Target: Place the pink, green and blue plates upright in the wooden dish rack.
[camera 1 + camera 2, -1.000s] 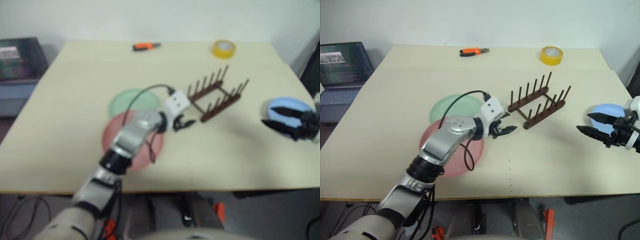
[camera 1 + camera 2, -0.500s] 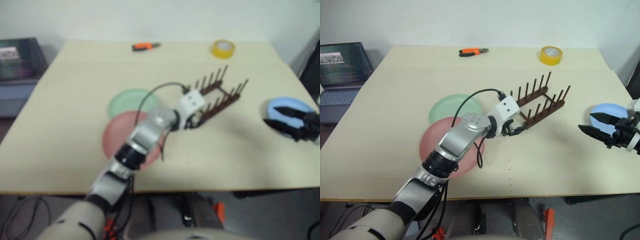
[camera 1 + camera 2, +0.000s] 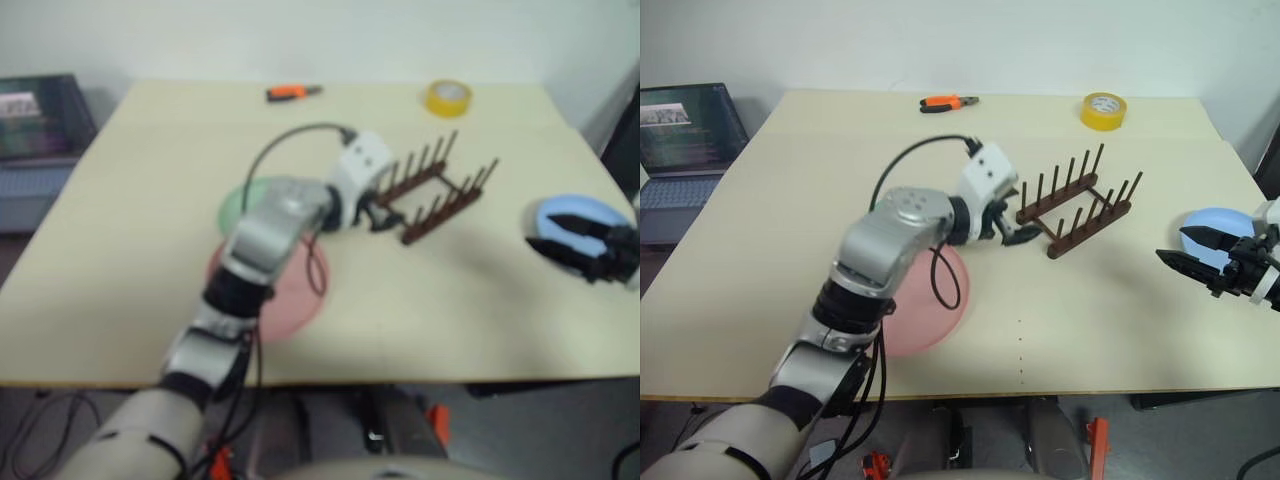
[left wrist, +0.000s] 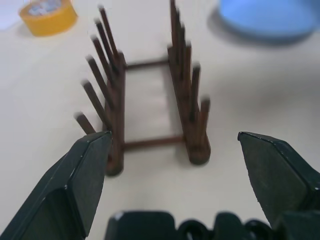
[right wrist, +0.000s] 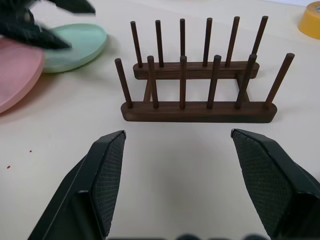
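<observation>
The small dark brown wooden dish rack [image 3: 1077,207] with its two rails of thin upright pegs stands empty on the pale beige table [image 3: 1120,320], straight ahead of my left gripper [image 3: 1008,228] and just past its tips. From my left wrist I look along the rack's length, between its two rows of pegs. My left gripper's two black fingers [image 4: 75,185] stand wide apart and hold nothing; they hover close to the near end of the rack, and I cannot tell whether they touch it.

The round pale pink plate [image 3: 925,315] lies flat on the table behind and below my left gripper, under my forearm. The round mint green plate [image 5: 75,45] lies flat beside the pink one, its edge tucked against it, mostly hidden by my left arm from the head camera.

My right gripper [image 3: 1190,262] sits well off to the far side of the rack, its fingers [image 5: 102,175] spread apart and empty, pointed toward the rack's long side. The round light blue plate [image 3: 1215,222] lies flat just behind it.

Beyond the rack, near the table's far edge, lie a yellow roll of tape [image 3: 1102,108] and orange-handled pliers [image 3: 945,102]. An open laptop [image 3: 685,135] stands off the table's corner on my left.
</observation>
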You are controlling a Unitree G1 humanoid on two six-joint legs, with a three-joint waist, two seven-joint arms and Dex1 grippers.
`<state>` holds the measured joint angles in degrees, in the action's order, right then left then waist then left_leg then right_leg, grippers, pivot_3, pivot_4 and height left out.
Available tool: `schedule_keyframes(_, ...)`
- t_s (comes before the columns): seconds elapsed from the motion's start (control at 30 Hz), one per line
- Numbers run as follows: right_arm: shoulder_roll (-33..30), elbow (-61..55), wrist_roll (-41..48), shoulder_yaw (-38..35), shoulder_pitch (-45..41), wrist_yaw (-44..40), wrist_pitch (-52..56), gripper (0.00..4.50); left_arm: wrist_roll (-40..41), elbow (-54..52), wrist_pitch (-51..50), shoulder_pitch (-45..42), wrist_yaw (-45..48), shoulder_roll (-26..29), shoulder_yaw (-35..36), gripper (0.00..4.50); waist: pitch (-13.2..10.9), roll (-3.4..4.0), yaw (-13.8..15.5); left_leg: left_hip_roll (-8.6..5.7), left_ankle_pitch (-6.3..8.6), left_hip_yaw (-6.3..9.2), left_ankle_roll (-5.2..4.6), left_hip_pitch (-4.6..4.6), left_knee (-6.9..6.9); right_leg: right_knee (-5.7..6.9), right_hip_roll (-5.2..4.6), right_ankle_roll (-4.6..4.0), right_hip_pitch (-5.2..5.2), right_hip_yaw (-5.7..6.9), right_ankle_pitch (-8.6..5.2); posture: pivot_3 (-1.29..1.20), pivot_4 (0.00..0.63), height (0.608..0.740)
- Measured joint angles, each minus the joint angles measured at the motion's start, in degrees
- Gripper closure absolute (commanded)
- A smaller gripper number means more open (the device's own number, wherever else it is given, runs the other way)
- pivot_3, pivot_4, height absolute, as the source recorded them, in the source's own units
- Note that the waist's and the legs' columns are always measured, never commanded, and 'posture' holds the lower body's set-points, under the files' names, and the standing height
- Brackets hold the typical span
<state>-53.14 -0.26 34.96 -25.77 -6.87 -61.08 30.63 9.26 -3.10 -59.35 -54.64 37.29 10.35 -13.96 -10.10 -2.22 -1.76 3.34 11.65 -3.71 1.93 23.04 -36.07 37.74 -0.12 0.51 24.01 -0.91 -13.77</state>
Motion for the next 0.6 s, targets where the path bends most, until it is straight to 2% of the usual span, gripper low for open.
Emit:
schedule_keyframes(0.13, 1.2, 0.0, 0.0, 0.0, 0.1, 0.4, 0.0, 0.79, 3.3, -1.5, -8.3, -2.6, -1.4, -2.4, 0.5, 0.04, 0.0, 0.01, -0.1, -0.02, 0.01, 0.01, -0.01, -0.01, 0.04, -0.03, 0.01, 0.01, 0.0, -0.03, -0.01, 0.0, 0.15, 0.74)
schedule_keyframes(0.23, 1.2, -0.1, 0.0, 0.0, 1.3, 0.9, 0.0, 0.79, 3.7, -1.0, -14.8, -5.2, -1.1, 1.0, -5.9, 0.04, 0.0, 0.04, -0.1, -0.01, 0.0, 0.12, 0.0, -0.04, 0.04, 0.05, 0.05, -0.01, 0.0, -0.05, -0.02, 0.0, 0.15, 0.74)
schedule_keyframes(0.6, 1.4, -2.1, 0.0, -2.4, 4.1, 1.5, -0.1, 0.79, 5.3, 1.8, -20.0, -7.7, -1.3, 3.0, -12.1, 0.04, 0.0, 0.06, -0.1, -0.04, 0.0, 0.14, 0.0, -0.04, 0.03, 0.03, 0.04, -0.03, 0.0, -0.02, -0.03, 0.0, 0.15, 0.74)
